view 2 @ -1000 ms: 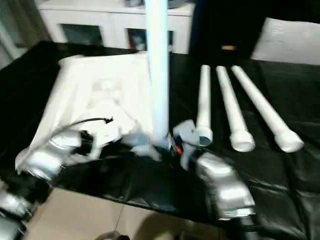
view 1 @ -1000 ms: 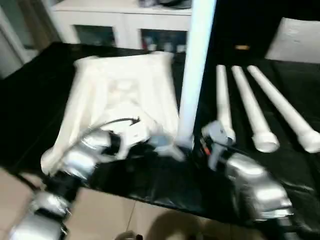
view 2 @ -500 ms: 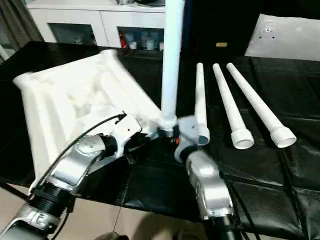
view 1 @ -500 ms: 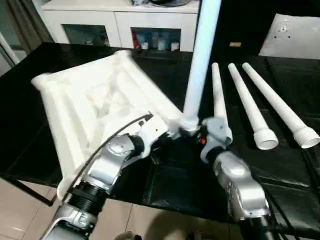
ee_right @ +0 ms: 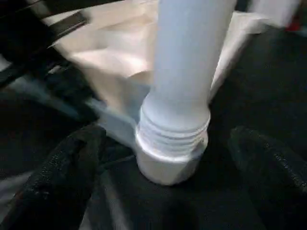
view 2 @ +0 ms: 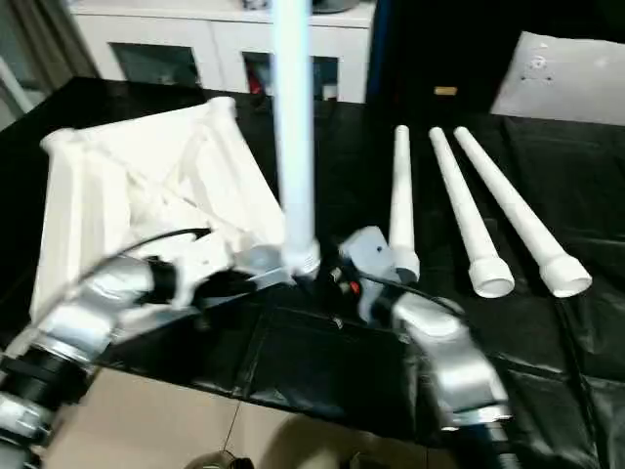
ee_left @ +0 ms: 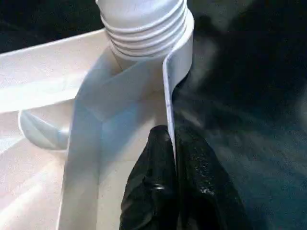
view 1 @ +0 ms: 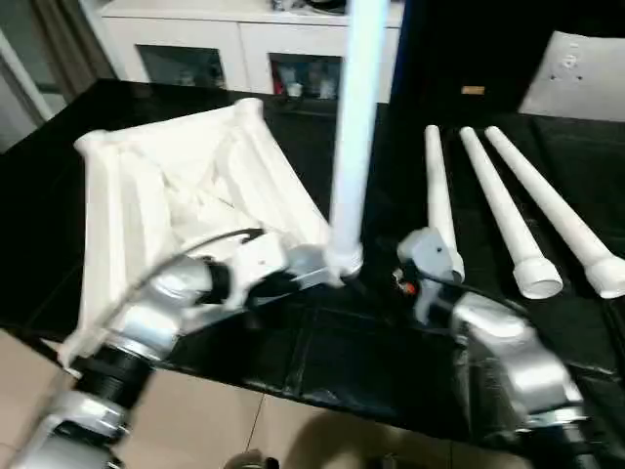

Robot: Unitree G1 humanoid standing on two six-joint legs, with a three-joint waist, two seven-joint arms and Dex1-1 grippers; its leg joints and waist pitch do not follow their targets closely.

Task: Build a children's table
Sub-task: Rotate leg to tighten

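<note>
White ribbed plastic tabletop (view 1: 176,195) rim pinched by left gripper (ee_left: 173,143), white tapered tube leg (view 1: 352,127) upright in near corner socket, right gripper (ee_right: 168,158) fingers spread wide around it

We see a black cloth (view 1: 88,195) draped over the work table, its glossy folds catching the light along the near edge. Behind it stands a white cabinet (view 1: 244,39) with glass doors, small coloured items dimly visible inside. A flat white board (view 1: 576,73) lies on the cloth's far right corner. Pale tiled floor (view 1: 195,420) shows below the table's front edge.
</note>
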